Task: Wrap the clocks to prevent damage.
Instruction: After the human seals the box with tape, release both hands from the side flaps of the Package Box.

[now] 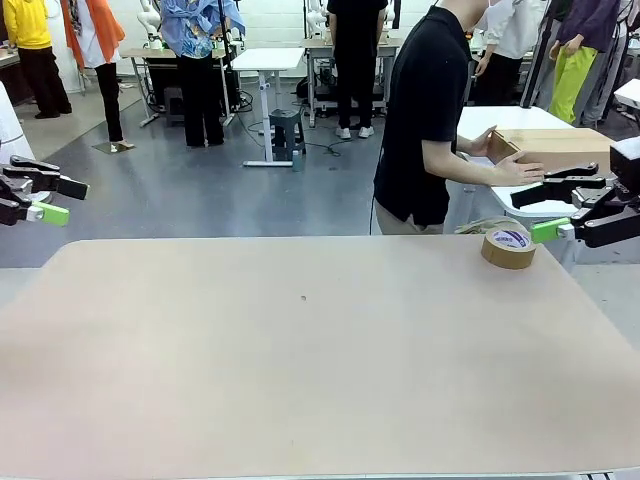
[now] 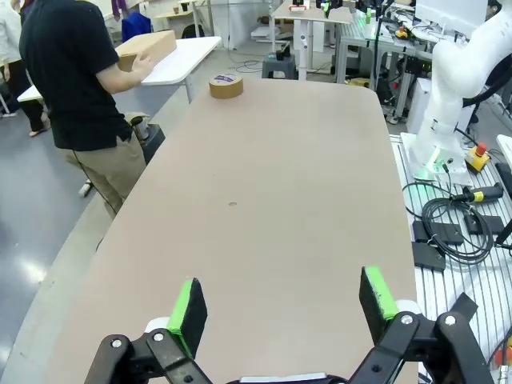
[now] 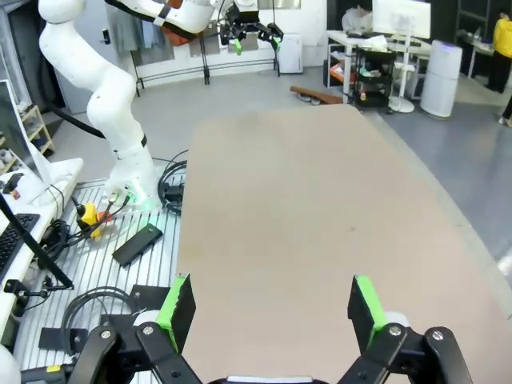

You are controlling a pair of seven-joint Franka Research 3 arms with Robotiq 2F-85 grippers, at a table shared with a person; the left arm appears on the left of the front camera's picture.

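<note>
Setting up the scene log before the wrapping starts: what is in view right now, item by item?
Table: one, beige, between the arms.
Tape roll: one, brown, on the table's far right part.
Cardboard box: one, brown, on a white side table beyond the far edge, under the person's hands.
Person: one, black shirt, at the far side, turned to the box.
Left gripper: green pads, open, empty, at the left edge.
Right gripper: green pads, open, empty, near the tape roll.

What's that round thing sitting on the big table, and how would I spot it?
Start at the wide tan table and go to its far right corner, near the person in black. There lies a roll of brown tape, flat, with a white printed core. It is the one round thing there.
</note>
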